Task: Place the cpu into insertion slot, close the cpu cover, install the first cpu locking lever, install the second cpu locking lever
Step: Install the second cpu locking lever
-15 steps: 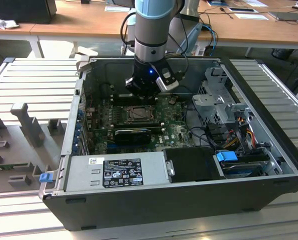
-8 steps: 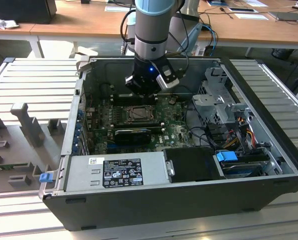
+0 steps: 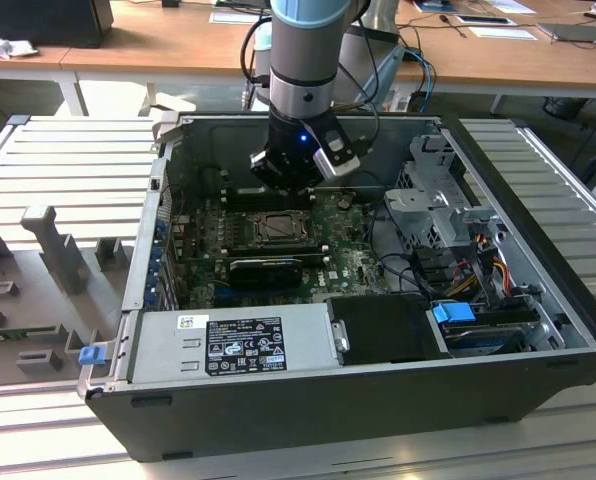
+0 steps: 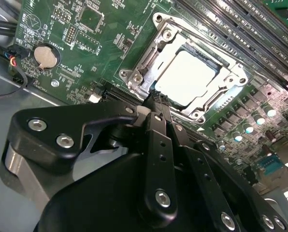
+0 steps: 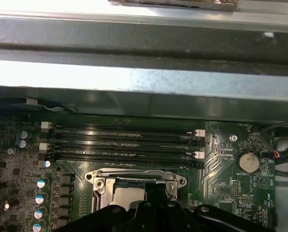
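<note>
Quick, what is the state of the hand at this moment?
Hand: fingers together, so closed, holding nothing, its tip at the edge of the cpu cover over the cpu.

The pale cpu (image 4: 185,77) lies flat in the insertion slot (image 4: 158,29), cpu cover (image 4: 231,87) closed.

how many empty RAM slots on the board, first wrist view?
4. The long black memory slots lie stacked in parallel between the case wall and the cpu socket: first, second, third, fourth. All look empty.
</note>
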Controlling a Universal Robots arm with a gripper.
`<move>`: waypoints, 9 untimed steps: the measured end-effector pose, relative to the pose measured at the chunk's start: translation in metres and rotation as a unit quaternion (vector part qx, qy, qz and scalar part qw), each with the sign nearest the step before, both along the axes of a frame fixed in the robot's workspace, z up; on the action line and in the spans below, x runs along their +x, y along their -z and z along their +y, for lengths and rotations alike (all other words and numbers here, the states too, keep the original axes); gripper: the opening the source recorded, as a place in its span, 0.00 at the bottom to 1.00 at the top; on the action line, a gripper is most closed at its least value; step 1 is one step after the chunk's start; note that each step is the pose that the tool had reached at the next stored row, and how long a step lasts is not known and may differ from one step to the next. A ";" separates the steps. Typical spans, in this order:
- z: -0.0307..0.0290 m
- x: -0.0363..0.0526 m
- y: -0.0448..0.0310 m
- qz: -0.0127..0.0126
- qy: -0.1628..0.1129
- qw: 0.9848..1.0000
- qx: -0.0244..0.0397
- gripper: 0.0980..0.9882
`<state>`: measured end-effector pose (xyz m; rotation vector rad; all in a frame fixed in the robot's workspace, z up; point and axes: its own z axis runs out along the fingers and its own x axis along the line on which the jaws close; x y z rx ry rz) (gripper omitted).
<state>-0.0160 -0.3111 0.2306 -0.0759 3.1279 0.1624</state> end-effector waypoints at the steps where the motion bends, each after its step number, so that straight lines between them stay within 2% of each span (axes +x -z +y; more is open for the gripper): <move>1: -0.0003 0.0000 -0.0002 0.000 0.000 1.000 0.000 0.01; 5: -0.0011 0.0000 -0.0038 0.000 0.000 1.000 0.000 0.01; 9: -0.0018 0.0000 -0.0174 0.000 0.000 1.000 0.000 0.01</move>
